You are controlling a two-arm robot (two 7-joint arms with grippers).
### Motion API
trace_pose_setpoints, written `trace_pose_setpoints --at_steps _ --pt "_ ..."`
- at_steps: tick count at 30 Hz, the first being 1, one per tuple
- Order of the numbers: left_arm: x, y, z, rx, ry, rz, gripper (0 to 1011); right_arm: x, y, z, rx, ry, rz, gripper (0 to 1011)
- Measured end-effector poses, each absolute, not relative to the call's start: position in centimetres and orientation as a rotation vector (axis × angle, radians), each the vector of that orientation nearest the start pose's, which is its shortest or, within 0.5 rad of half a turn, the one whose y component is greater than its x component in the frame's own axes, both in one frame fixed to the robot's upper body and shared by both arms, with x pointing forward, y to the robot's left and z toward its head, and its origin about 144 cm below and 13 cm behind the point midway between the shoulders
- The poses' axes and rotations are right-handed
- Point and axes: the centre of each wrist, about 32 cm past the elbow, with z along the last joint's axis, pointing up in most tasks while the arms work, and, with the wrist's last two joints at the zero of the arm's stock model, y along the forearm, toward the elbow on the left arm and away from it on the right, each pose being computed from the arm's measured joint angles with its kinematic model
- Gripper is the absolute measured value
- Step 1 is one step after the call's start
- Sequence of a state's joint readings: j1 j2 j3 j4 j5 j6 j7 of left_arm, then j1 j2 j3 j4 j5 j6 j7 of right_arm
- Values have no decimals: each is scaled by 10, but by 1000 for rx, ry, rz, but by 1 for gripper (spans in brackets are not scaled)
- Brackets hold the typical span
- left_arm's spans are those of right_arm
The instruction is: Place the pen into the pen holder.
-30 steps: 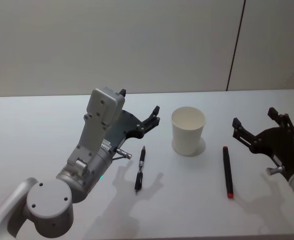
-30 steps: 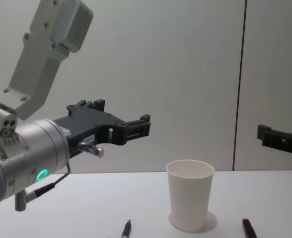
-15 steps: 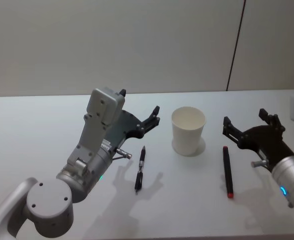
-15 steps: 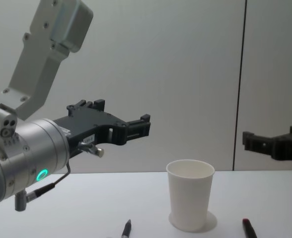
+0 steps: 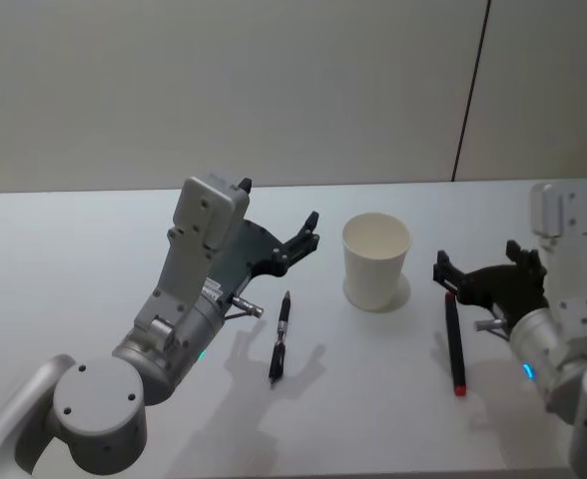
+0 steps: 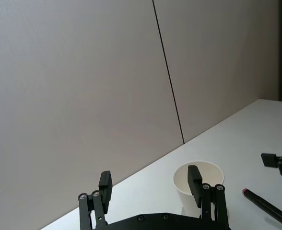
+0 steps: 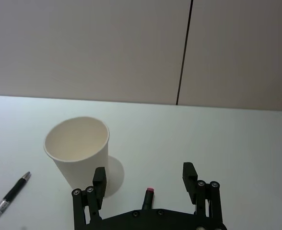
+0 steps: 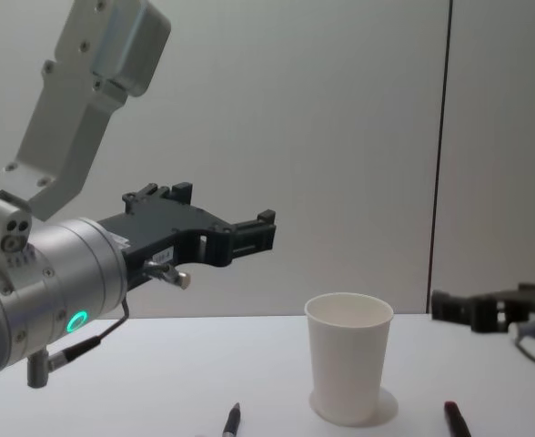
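The pen holder (image 5: 376, 261) is a white paper cup standing upright and empty at mid-table, also seen as the cup (image 8: 348, 369) (image 7: 77, 155) (image 6: 198, 182). A black pen (image 5: 280, 337) lies to its left. A dark pen with red ends (image 5: 454, 342) lies to its right. My right gripper (image 5: 476, 261) hovers open low over the far end of the red-ended pen (image 7: 148, 196), which lies on the table below it. My left gripper (image 5: 279, 205) hangs open in the air left of the cup, above and behind the black pen, holding nothing.
The white table (image 5: 94, 239) runs back to a plain grey wall with a dark vertical seam (image 5: 470, 100). The black pen's tip (image 8: 232, 421) and the red-ended pen's tip (image 8: 454, 419) show at the table's near side.
My right gripper has moved left and down, from beside the table's right edge to just over the red-ended pen's far end. The left arm, cup and pens have not moved.
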State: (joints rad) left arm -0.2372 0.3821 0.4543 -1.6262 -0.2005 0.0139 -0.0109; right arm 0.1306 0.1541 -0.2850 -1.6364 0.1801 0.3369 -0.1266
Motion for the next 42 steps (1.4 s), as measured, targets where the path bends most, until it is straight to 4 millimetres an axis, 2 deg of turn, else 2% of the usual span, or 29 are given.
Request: trace_pose_setpoints --at_steps 19,42 --pt "492 198 1204 61 -268 1124 999 505 -148 1171 -344 254 -1476 1002" --pt "492 198 1204 61 -268 1124 1000 511 -135 1150 -426 371 -1501 1002"
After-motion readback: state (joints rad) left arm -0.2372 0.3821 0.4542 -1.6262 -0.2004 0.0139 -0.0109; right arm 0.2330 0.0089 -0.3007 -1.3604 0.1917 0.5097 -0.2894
